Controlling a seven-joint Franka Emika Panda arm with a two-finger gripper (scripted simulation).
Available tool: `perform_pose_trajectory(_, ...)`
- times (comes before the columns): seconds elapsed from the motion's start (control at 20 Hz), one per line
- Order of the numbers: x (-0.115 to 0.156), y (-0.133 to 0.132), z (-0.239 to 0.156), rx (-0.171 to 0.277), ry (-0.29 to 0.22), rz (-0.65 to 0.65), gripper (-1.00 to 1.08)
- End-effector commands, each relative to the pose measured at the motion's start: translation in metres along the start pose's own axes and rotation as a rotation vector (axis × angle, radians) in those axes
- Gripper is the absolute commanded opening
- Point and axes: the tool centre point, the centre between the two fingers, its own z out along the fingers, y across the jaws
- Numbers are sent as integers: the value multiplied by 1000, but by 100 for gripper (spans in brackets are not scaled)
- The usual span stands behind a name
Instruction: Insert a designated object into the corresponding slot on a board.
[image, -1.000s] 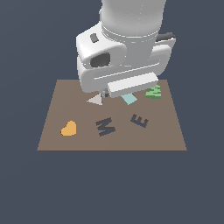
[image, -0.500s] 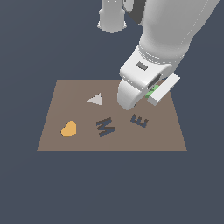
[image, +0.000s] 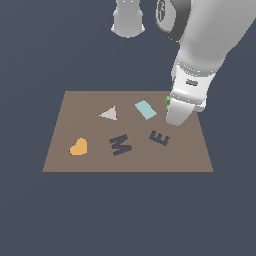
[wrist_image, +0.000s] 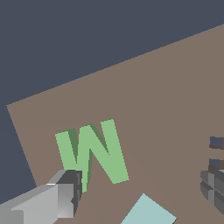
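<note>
Pretty early in the run, I'd say. The thick green M-shaped block (wrist_image: 92, 151) is lying flat on the big brown rectangular board (image: 90, 162), near the corner by the flat teal rectangle inset (image: 145, 109). In the exterior view you only get a sliver of green (image: 168, 101) peeking out from behind the white arm, just beside that teal rectangle on the side away from the grey triangle inset (image: 109, 114).

The dark navy M-shaped recess (image: 120, 144) is empty, sitting between the orange heart inset (image: 78, 147) and the dark E-shaped recess (image: 160, 137), well apart from the block. So nothing's been inserted yet.

The gripper (wrist_image: 140, 197) hangs right over the block. From the wrist view, one grey finger (wrist_image: 48, 201) shows beside one leg of the M and the other finger (wrist_image: 214, 183) is way off to the far side, so the jaws are spread wide with nothing clamped between them. Can't quite tell from here if that near finger is touching the block or just next to it.

What's left, as I read it: close on the block, lift, carry it across past the E recess to the M recess, line up the rotation, and drop it in. Basically the whole job.
</note>
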Motion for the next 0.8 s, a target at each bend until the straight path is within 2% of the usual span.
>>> perform_pose_trajectory(0.0,3,-11,7,1,0,-80,100)
perform_pose_trajectory(0.4,7,-34,21,4,-1,-233,100)
perform_pose_trajectory(0.75,6,-37,23,5,-2,-252,100)
